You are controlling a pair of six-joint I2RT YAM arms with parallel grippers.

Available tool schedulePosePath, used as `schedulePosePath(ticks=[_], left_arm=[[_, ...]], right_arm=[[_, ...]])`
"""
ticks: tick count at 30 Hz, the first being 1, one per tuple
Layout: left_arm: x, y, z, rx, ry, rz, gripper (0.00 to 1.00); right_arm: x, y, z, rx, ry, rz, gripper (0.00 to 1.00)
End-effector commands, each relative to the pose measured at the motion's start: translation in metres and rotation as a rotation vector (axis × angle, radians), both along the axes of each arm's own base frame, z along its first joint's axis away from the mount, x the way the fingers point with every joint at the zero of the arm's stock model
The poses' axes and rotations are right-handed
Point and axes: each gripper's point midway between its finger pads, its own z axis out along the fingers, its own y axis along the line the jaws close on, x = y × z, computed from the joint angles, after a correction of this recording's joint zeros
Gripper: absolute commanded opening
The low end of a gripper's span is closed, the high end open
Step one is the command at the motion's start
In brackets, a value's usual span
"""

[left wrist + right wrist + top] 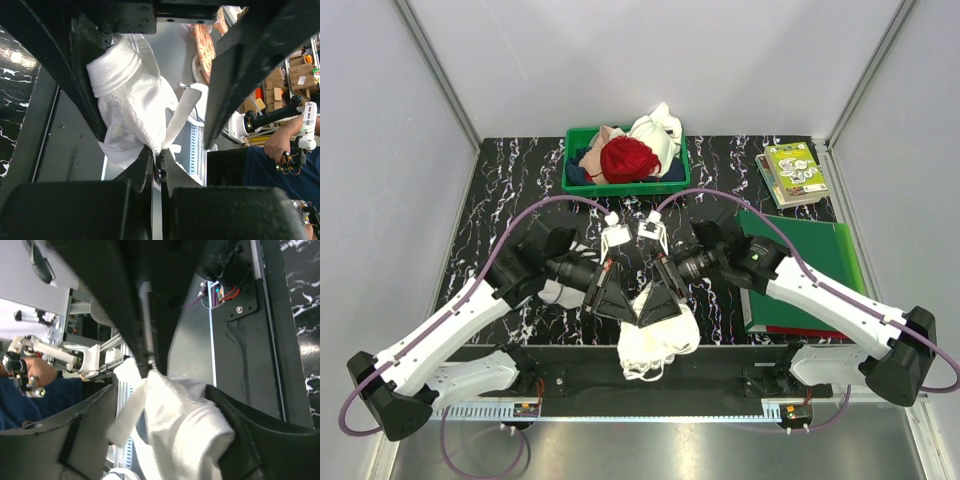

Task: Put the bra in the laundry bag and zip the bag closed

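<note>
The white bra hangs bunched between my two grippers over the table's near edge, its thin straps looping down. My left gripper is shut on a fold of the bra, pinched at the fingertips. My right gripper is open, its jaws wide apart around the bra; the fabric touches one finger. A white patch under my left arm may be the laundry bag; it is mostly hidden.
A green plastic bin at the back holds a red bunched garment, a beige cloth and white cloth. A green folder lies at the right under my right arm. A book lies at the back right. Walls close in both sides.
</note>
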Motion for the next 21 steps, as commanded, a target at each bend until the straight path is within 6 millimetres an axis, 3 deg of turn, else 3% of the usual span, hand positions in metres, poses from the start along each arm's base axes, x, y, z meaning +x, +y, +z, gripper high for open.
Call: schedulePosePath(ticks=[1, 2, 3, 5, 6, 7, 8, 9, 11, 12, 13, 14, 15, 16, 17, 18, 21], left_arm=[[0.011, -0.004, 0.018, -0.041, -0.092, 0.031, 0.00], [0.013, -0.003, 0.017, -0.038, -0.096, 0.039, 0.00], [0.014, -0.001, 0.014, -0.027, -0.099, 0.041, 0.00], [0.019, 0.005, 0.008, 0.001, -0.093, 0.070, 0.00], [0.022, 0.009, 0.006, 0.009, -0.108, 0.087, 0.03], [0.035, 0.015, 0.002, 0.033, -0.118, 0.146, 0.09], [0.037, 0.022, -0.002, 0.061, -0.109, 0.174, 0.23], [0.044, 0.027, -0.004, 0.075, -0.132, 0.209, 0.46], [0.069, 0.045, -0.010, 0.166, -0.211, 0.396, 0.62], [0.080, 0.054, -0.013, 0.211, -0.236, 0.481, 0.68], [0.104, 0.076, -0.017, 0.290, -0.301, 0.666, 0.71], [0.112, 0.088, -0.022, 0.337, -0.285, 0.761, 0.74], [0.119, 0.101, -0.026, 0.383, -0.286, 0.845, 0.78], [0.135, 0.124, -0.033, 0.475, -0.307, 0.990, 0.79], [0.135, 0.135, -0.045, 0.548, -0.254, 1.051, 0.79], [0.138, 0.145, -0.054, 0.608, -0.233, 1.100, 0.80], [0.144, 0.176, -0.090, 0.810, -0.123, 1.249, 0.83]], right_arm=[[0.001, 0.008, -0.004, 0.004, 0.017, -0.026, 0.65], [0.002, 0.008, -0.005, 0.000, 0.019, -0.031, 0.56], [0.001, 0.007, -0.008, -0.008, 0.026, -0.035, 0.38], [0.001, 0.005, -0.011, -0.014, 0.032, -0.042, 0.16], [0.002, 0.005, -0.013, -0.023, 0.035, -0.055, 0.00], [0.000, 0.003, -0.013, -0.022, 0.031, -0.060, 0.00], [0.000, 0.000, -0.019, -0.040, 0.044, -0.073, 0.00], [0.004, 0.000, -0.026, -0.059, 0.039, -0.108, 0.00], [0.006, -0.005, -0.039, -0.101, 0.047, -0.157, 0.00], [0.017, -0.006, -0.049, -0.140, 0.027, -0.233, 0.00], [0.021, -0.009, -0.052, -0.157, 0.018, -0.270, 0.00], [0.024, -0.014, -0.064, -0.208, 0.029, -0.311, 0.00], [0.044, -0.018, -0.075, -0.263, -0.008, -0.435, 0.00], [0.049, -0.024, -0.080, -0.295, -0.014, -0.484, 0.00], [0.054, -0.031, -0.086, -0.337, -0.003, -0.533, 0.00], [0.071, -0.040, -0.093, -0.389, -0.029, -0.654, 0.00], [0.088, -0.062, -0.095, -0.450, -0.018, -0.819, 0.00]])
